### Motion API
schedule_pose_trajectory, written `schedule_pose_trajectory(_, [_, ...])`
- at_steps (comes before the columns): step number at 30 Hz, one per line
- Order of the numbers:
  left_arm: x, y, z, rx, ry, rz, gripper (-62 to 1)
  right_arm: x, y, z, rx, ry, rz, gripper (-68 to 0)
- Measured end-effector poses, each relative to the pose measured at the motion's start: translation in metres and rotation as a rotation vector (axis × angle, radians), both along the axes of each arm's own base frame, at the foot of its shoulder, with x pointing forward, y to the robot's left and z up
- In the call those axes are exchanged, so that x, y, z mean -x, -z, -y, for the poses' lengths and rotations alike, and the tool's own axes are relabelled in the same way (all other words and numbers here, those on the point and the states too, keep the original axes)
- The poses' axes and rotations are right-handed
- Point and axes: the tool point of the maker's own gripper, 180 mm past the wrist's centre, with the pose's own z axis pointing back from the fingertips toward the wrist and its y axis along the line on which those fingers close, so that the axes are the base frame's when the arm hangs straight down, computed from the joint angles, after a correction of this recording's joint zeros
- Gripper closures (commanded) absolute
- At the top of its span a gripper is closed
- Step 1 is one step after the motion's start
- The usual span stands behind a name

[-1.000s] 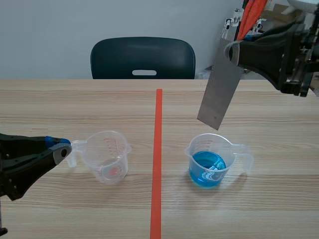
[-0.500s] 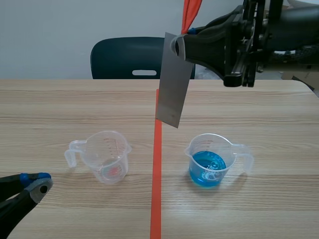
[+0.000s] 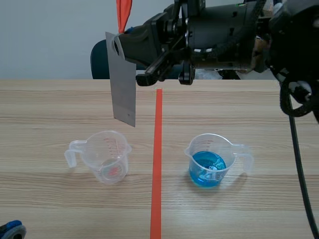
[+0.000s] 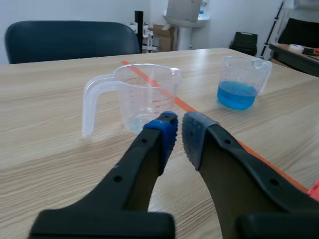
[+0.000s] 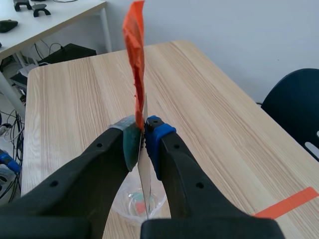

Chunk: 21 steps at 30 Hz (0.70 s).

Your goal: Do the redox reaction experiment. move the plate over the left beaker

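The right gripper (image 3: 121,42), coming in raised across the table from the right, is pinching the top of a flat grey metal plate (image 3: 123,84) with its fingers closed tight on it. The plate is hanging upright in the air, tilted slightly, with a strip of orange-red ribbon (image 3: 124,14) sticking up from its top edge. Its lower edge is hovering above and a little behind the clear plastic measuring beaker with red markings (image 3: 107,157), which is standing left of the orange-red tape line (image 3: 157,164) on the light wooden table (image 3: 50,109). In the right wrist view the plate (image 5: 145,174) is showing edge-on between the pads, with that beaker (image 5: 124,203) sitting under it. Right of the line, a second clear beaker holding blue liquid (image 3: 212,160) is standing well apart from the first. The left gripper (image 4: 179,134) is moving above the table near its front edge, its fingers drawn almost together on nothing, pointing toward the clear beaker's handle side. A dark blue chair (image 3: 99,59) is standing behind the table
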Motion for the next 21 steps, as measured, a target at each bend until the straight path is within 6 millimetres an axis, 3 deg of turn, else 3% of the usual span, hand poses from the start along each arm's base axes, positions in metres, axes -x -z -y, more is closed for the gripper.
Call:
schedule_pose_trajectory(6, [-0.001,0.005,-0.011,-0.05,-0.174,0.05,-44.1,0.01,-0.001,-0.021,-0.03,-0.03,-0.024,-0.6])
schedule_pose_trajectory(11, [0.0,-0.001,-0.007,-0.043,-0.21,0.1,-51.0,0.011,0.002,-0.033,-0.031,-0.015,-0.041,-0.6])
schedule_pose_trajectory(16, [-0.003,-0.004,-0.002,-0.027,-0.213,0.115,-55.6,0.005,0.018,-0.042,-0.015,-0.007,-0.085,-0.6])
schedule_pose_trajectory(21, [-0.008,-0.013,0.0,-0.018,-0.207,0.147,-55.8,-0.009,0.035,-0.047,0.003,0.02,-0.13,-0.6])
